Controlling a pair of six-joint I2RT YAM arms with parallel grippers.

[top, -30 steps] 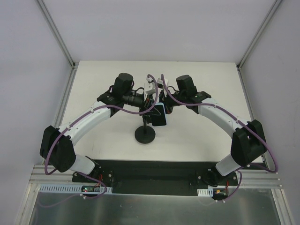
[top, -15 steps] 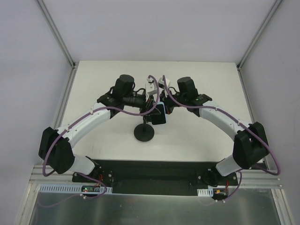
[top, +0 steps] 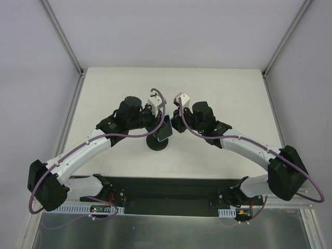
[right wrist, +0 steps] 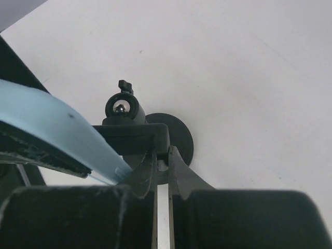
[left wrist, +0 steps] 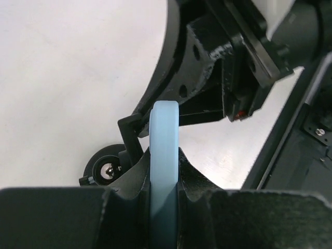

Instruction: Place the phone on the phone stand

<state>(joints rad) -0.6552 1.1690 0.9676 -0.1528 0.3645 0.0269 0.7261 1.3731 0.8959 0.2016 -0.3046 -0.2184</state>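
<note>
My left gripper (top: pixel 161 129) is shut on the phone (top: pixel 164 133), a flat phone with a light blue rim, and holds it tilted just above the black phone stand (top: pixel 156 144). In the left wrist view the phone's blue edge (left wrist: pixel 165 150) stands upright between my fingers (left wrist: pixel 136 171), with the stand (left wrist: pixel 106 168) below and to the left. My right gripper (top: pixel 174 124) sits right of the phone. In the right wrist view its jaws (right wrist: pixel 162 155) are closed on the edge of the stand's cradle (right wrist: pixel 132 137). The phone (right wrist: pixel 57 132) comes in from the left, touching the cradle, above the disc base (right wrist: pixel 180 136).
The white table (top: pixel 223 93) is bounded by grey walls and metal frame posts at the left (top: pixel 78 78) and right (top: pixel 267 72). The two arm bases stand on a black plate (top: pixel 171 192) at the near edge.
The left gripper has moved slightly left with the phone. The phone has come down onto the top of the stand, and the stand has shifted slightly.
</note>
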